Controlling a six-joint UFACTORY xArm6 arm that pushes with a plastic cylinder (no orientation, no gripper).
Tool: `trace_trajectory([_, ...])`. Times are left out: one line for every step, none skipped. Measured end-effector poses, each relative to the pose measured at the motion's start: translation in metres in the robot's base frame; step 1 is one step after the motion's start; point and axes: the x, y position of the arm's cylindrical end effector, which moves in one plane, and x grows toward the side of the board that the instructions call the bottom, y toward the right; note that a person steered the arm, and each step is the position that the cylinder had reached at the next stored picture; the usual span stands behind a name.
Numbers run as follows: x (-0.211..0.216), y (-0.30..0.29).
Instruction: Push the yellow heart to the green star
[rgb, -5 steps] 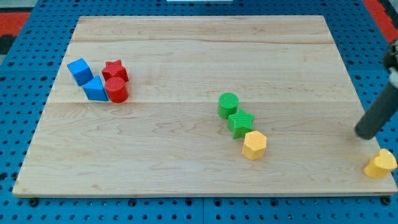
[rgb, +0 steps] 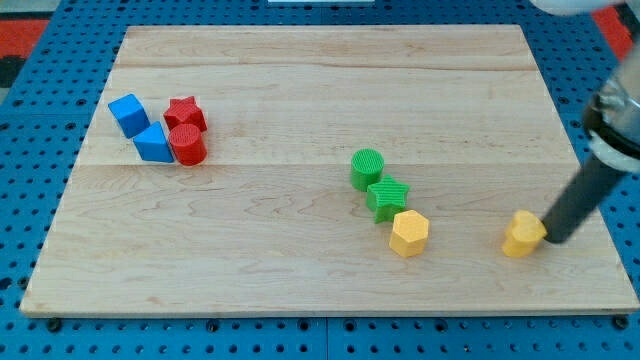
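The yellow heart lies on the wooden board at the lower right. My tip touches its right side, with the dark rod rising up to the view's right. The green star sits to the left of the heart, near the board's middle. A green cylinder touches the star at its upper left. A yellow hexagon touches it at its lower right, between the star and the heart.
At the upper left stands a cluster: a blue cube, a blue wedge-like block, a red star and a red cylinder. The board's right edge is near my tip.
The yellow heart has slid left from the board's lower right corner toward the yellow hexagon. My tip has moved down and left behind it.
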Motion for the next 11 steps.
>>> trace_trajectory([-0.023,-0.019])
trace_trajectory([-0.032,0.034])
trace_trajectory([-0.038,0.054])
trace_trajectory([-0.034,0.055])
trace_trajectory([0.022,0.084])
trace_trajectory([0.053,0.048])
trace_trajectory([0.021,-0.015])
trace_trajectory([-0.021,-0.048])
trace_trajectory([-0.035,-0.063])
trace_trajectory([-0.035,-0.061])
trace_trajectory([-0.023,-0.038])
